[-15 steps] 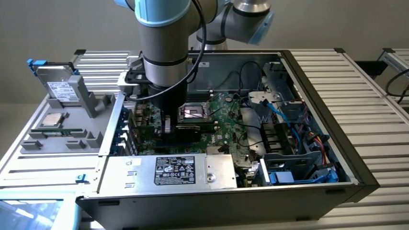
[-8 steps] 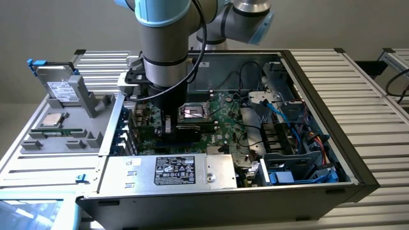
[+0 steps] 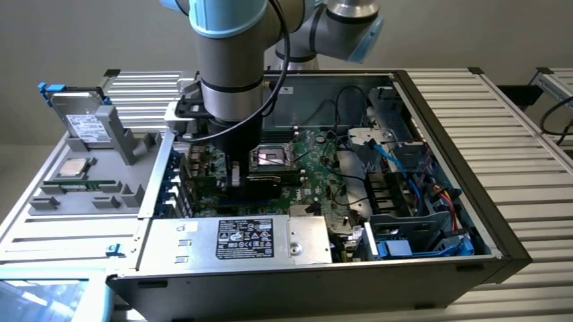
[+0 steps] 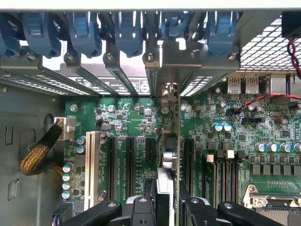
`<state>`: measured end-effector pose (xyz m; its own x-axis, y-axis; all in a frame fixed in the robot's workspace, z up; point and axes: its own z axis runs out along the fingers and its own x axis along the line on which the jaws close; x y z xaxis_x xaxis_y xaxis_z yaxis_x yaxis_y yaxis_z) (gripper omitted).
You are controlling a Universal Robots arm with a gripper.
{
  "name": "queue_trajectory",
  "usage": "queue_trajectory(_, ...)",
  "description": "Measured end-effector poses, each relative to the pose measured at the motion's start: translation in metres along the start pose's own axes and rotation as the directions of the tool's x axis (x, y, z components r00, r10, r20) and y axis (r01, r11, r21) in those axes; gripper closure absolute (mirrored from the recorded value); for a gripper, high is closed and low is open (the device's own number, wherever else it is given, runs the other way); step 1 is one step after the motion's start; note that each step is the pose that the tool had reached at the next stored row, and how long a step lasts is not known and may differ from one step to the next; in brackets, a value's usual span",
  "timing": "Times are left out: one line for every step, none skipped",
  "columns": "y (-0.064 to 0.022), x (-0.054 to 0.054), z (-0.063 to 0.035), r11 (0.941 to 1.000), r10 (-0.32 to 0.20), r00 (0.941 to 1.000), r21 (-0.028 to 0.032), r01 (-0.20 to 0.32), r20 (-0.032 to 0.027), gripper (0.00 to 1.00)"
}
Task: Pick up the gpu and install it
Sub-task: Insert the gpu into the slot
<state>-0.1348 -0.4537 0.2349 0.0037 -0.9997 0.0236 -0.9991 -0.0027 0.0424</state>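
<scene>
Your gripper (image 4: pixel 165 207), low centre of the wrist frame, pinches the gpu (image 4: pixel 169 141) edge-on; its long axis runs up-frame, parallel to the black expansion slots (image 4: pixel 130 165) beside it, bracket at the rear slot openings

The arm (image 3: pixel 231 74) is showing grey tubes with pale blue joint caps and a black cable running down it. The motherboard (image 4: pixel 136 136) is showing green, dotted with silver capacitors, black expansion slots and 1 white slot (image 4: pixel 91 162). The gpu (image 4: pixel 168 141) is showing a silver bracket edge and a dark body between black gripper (image 4: pixel 165 207) fingers. The blue retention clips (image 4: pixel 127 30) are lining the case's rear edge. A braided yellow-black cable (image 4: pixel 37 153) is lying at the grey case wall. The power supply (image 3: pixel 237 240) is showing silver with a black label. The hard drive (image 3: pixel 90 124) is showing silver with a white label, standing on a grey fixture tray (image 3: pixel 54 201).
</scene>
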Motion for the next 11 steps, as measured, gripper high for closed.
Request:
queue_trajectory(0.0000, 0.0000, 0.0001, 1.0000, -0.003, 1.0000, 0.0001, 0.003, 0.0001, 0.71)
queue_trajectory(0.0000, 0.0000, 0.0001, 1.0000, -0.006, 1.0000, 0.0001, 0.006, 0.0004, 0.71)
queue_trajectory(0.0000, 0.0000, 0.0001, 1.0000, -0.009, 1.0000, 0.0001, 0.009, 0.0011, 0.71)
queue_trajectory(0.0000, 0.0003, 0.0001, 0.9999, -0.012, 0.9999, 0.0003, 0.012, 0.0027, 0.71)
queue_trajectory(0.0000, 0.0003, 0.0001, 0.9999, -0.015, 0.9999, 0.0005, 0.015, 0.0038, 0.71)
queue_trajectory(0.0000, 0.0003, 0.0001, 0.9998, -0.019, 0.9998, 0.0005, 0.019, 0.0041, 0.71)
queue_trajectory(0.0000, 0.0003, 0.0001, 0.9998, -0.021, 0.9998, 0.0006, 0.021, 0.0041, 0.71)
queue_trajectory(0.0000, 0.0003, 0.0001, 0.9997, -0.024, 0.9997, 0.0006, 0.024, 0.0042, 0.71)
queue_trajectory(0.0000, 0.0003, 0.0001, 0.9997, -0.025, 0.9997, 0.0007, 0.025, 0.0041, 0.71)
queue_trajectory(0.0000, 0.0003, 0.0001, 0.9996, -0.027, 0.9996, 0.0007, 0.027, 0.0040, 0.71)
queue_trajectory(0.0000, 0.0003, 0.0001, 0.9996, -0.029, 0.9996, 0.0006, 0.029, 0.0038, 0.71)
